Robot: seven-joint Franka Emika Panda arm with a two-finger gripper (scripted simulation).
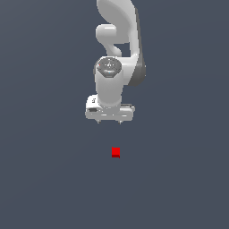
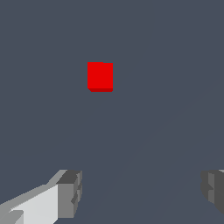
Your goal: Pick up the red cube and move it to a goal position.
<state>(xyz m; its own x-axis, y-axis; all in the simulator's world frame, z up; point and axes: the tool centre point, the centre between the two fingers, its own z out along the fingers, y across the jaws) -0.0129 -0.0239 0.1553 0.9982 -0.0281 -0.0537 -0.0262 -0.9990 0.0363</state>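
Observation:
The red cube (image 1: pixel 116 152) lies alone on the dark grey floor, below the arm in the exterior view. It also shows in the wrist view as a small red cube (image 2: pixel 100 76), well apart from the fingers. My white gripper (image 1: pixel 109 121) hangs above the floor, short of the cube. Its two grey fingertips (image 2: pixel 70 192) stand wide apart, so the gripper (image 2: pixel 142 192) is open with nothing between them.
A plain dark grey surface (image 1: pixel 44 179) fills both views. The white arm's upper links (image 1: pixel 117 27) rise out of the top of the exterior view. No other objects show.

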